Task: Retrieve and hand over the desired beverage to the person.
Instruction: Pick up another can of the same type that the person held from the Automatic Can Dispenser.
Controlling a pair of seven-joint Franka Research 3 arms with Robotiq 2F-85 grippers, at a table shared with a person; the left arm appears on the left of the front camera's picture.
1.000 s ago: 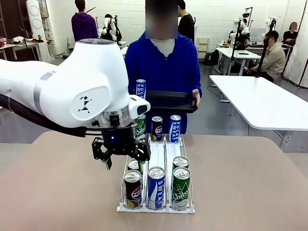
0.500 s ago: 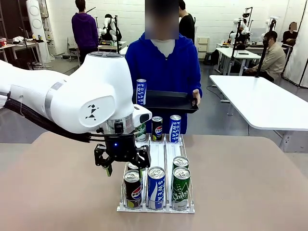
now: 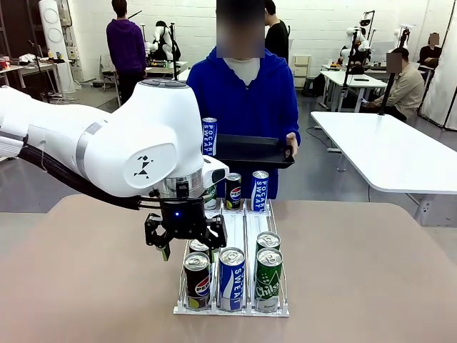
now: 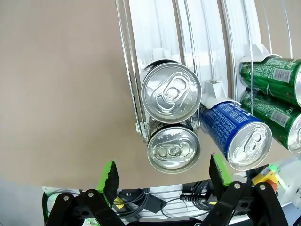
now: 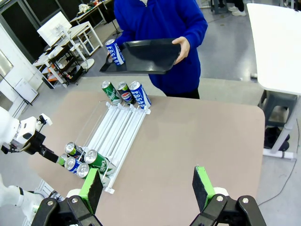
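Left tool (image 3: 184,234) hangs at centre frame, jaws spread wide, nothing gripped and nothing touched. From its own wrist camera the green pads (image 4: 109,174) straddle, from above, the two cans in the left lane: the front Pepsi (image 3: 196,280) and a second can (image 3: 199,246) just behind it. Right tool (image 5: 146,184) sits at the bottom of its wrist view, jaws wide as well, empty, high above the bench (image 3: 371,271). Now the count. On the one rack (image 3: 232,310) there are five cans at the near end: those two in the left lane, one Pocari (image 3: 231,277) in the middle, and two green cans (image 3: 268,280) on the right. Then there are three far cans (image 3: 233,190), green, Pepsi and Pocari, so that makes eight on the rack. A ninth, the tray Pocari (image 3: 208,137), stands on the one black tray (image 3: 257,151), which the person (image 3: 243,93) holds at upper centre, beyond the bench. Against a second ago, the left tool has slid a touch right and lower in frame, closer over the front Pepsi, with its jaws the same width. Cans and tray have not moved.
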